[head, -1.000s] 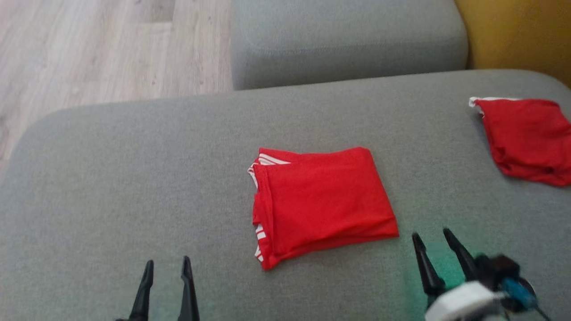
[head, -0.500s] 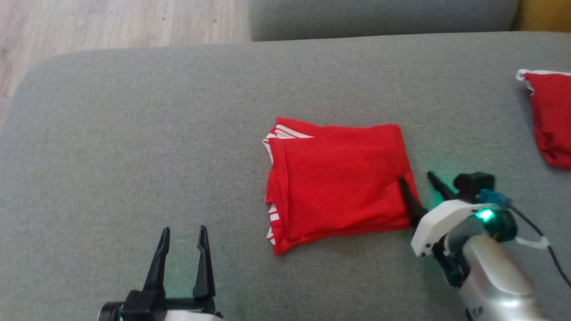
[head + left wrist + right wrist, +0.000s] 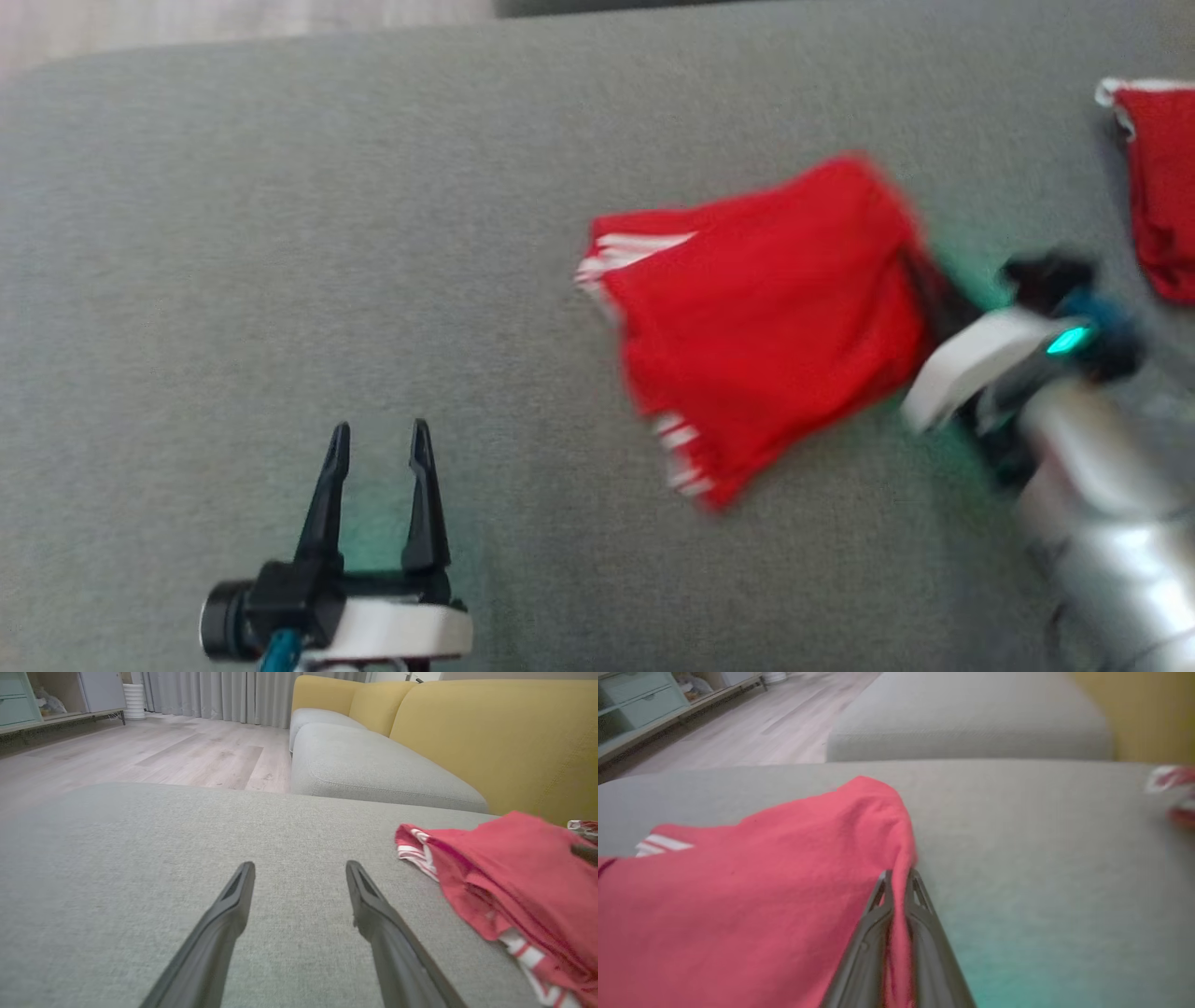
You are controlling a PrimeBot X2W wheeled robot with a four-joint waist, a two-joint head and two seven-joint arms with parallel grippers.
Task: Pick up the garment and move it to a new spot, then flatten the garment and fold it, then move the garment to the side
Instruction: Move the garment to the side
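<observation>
The folded red garment (image 3: 766, 317) with white stripes lies skewed on the grey sofa cushion (image 3: 280, 233), its right edge lifted. My right gripper (image 3: 920, 280) is shut on that right edge; in the right wrist view the fingers (image 3: 920, 924) pinch the red cloth (image 3: 738, 891) between them. My left gripper (image 3: 378, 443) is open at the lower left, well clear of the garment, with nothing between its fingers (image 3: 219, 933). The left wrist view has the garment (image 3: 514, 882) at the right.
A second red garment (image 3: 1158, 177) lies at the cushion's far right edge. Another grey seat cushion (image 3: 373, 770) and a yellow backrest (image 3: 490, 732) stand beyond. Wooden floor (image 3: 163, 756) lies to the left of the sofa.
My right gripper has shut on the garment's right edge and pulled it up and to the right, skewing it. The head camera has tilted down. My left gripper has stayed open.
</observation>
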